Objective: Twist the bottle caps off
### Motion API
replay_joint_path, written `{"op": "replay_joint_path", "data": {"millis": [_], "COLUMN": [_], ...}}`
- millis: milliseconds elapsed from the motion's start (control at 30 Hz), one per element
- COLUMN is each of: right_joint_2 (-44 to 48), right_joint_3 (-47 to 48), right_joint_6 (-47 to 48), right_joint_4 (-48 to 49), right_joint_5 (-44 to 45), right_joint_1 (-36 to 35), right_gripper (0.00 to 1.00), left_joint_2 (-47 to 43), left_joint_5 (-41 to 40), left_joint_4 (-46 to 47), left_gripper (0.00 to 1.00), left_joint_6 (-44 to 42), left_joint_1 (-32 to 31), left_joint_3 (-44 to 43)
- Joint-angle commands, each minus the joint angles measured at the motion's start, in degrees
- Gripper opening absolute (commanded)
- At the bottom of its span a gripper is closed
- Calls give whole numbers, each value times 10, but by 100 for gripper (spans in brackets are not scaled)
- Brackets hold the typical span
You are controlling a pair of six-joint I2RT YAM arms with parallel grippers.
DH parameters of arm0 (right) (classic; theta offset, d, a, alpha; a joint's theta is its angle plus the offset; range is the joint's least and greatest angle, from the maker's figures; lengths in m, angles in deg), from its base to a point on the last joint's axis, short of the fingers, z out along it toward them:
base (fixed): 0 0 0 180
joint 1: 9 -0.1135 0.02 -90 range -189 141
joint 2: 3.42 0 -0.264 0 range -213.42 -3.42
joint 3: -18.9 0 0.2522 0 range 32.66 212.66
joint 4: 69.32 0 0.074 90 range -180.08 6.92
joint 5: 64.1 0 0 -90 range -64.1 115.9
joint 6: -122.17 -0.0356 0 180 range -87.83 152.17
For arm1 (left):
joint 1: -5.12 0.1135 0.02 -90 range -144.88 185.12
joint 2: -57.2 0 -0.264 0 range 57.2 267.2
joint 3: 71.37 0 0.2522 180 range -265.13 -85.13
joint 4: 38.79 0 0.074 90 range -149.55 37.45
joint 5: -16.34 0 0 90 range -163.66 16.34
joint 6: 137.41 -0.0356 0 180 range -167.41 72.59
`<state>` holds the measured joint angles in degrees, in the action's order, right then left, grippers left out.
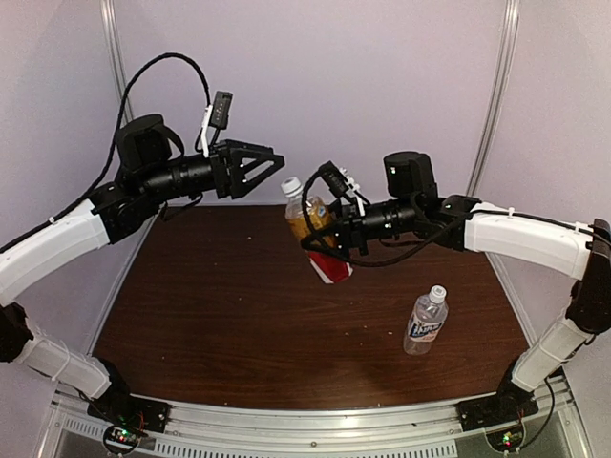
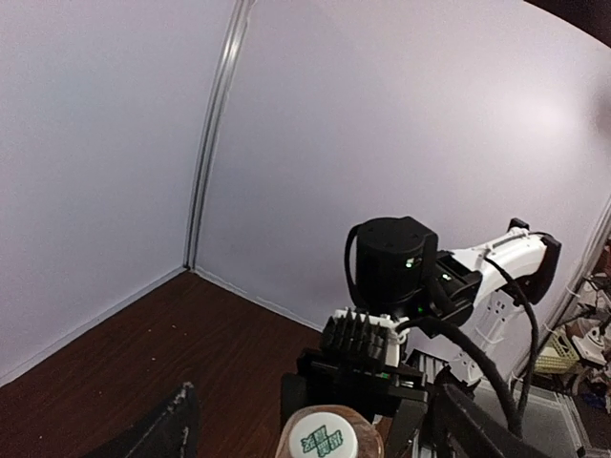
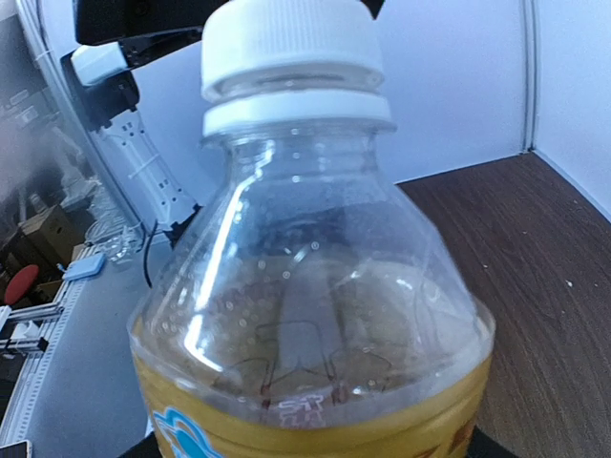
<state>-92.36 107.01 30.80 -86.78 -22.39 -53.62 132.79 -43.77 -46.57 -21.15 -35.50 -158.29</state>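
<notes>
2 bottles, 2 caps, neither cap off. The amber bottle (image 1: 310,224) hangs tilted in the air above the far middle of the table (image 1: 220,305), clamped around its labelled body by the right gripper (image 1: 334,239). Its neck points up and toward the left arm. The white cap (image 1: 291,185) is still seated on the neck ring, as the right wrist view shows.

The left gripper (image 1: 275,170) stands just beside that cap with its jaws spread. In the left wrist view 1 finger shows on each side of the cap top, and neither touches it.

The clear bottle (image 1: 424,326) stands upright and untouched near the right edge, toward the near right corner, with its second cap (image 1: 437,292) on.

Step in hand, by judgement: loosening cap 1 of 2, with the twisting hand not yet gripping. The next move calls for the left jaws to close squarely on the ribbed cap and turn about the bottle's axis. The right grip must hold the body against that turn.

The surface is dark brown wood grain, enclosed by plain pale walls (image 1: 382,76).
</notes>
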Motion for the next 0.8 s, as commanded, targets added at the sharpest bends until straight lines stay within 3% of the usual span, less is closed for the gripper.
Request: {"op": "replay_joint_path", "data": {"millis": [0,267,767], "right_joint_2": [13,3,-14], "right_joint_3": [5,20,26], "right_joint_6": [-5,-44,-74], "right_joint_4": [32,57,84], "right_joint_5": [-142,-222,-249], "right_joint_1": [0,-5,-9], "right_gripper": [64,63,63], "left_joint_2": [-4,30,92], "left_joint_5": [157,271,341], "left_joint_4": [42,106,263], "left_gripper": [86,82,61], "left_joint_6": [-68,-54,67], "left_joint_1": [4,4,4], "left_joint_3": [-5,-17,-11]}}
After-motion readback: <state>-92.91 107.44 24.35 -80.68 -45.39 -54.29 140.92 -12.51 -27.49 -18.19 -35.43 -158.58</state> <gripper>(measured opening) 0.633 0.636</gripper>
